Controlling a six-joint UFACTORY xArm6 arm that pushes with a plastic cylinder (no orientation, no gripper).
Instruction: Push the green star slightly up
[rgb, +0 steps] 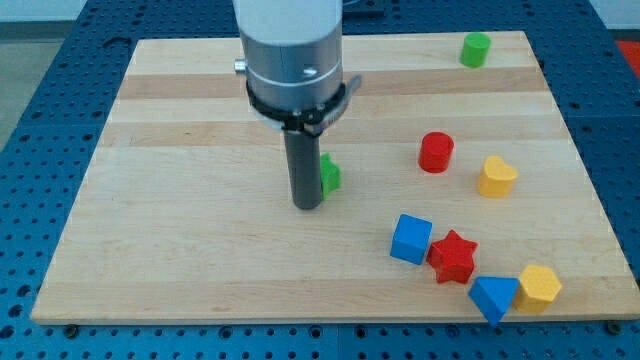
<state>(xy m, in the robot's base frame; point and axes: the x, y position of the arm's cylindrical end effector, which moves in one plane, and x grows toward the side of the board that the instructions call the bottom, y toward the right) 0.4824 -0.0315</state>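
Note:
The green star lies near the middle of the wooden board, mostly hidden behind my rod, so only its right part shows. My tip rests on the board just left of and slightly below the star, touching or nearly touching it.
A green cylinder stands at the view's top right. A red cylinder and a yellow heart lie right of the star. A blue cube, red star, blue triangle and yellow block cluster at the bottom right.

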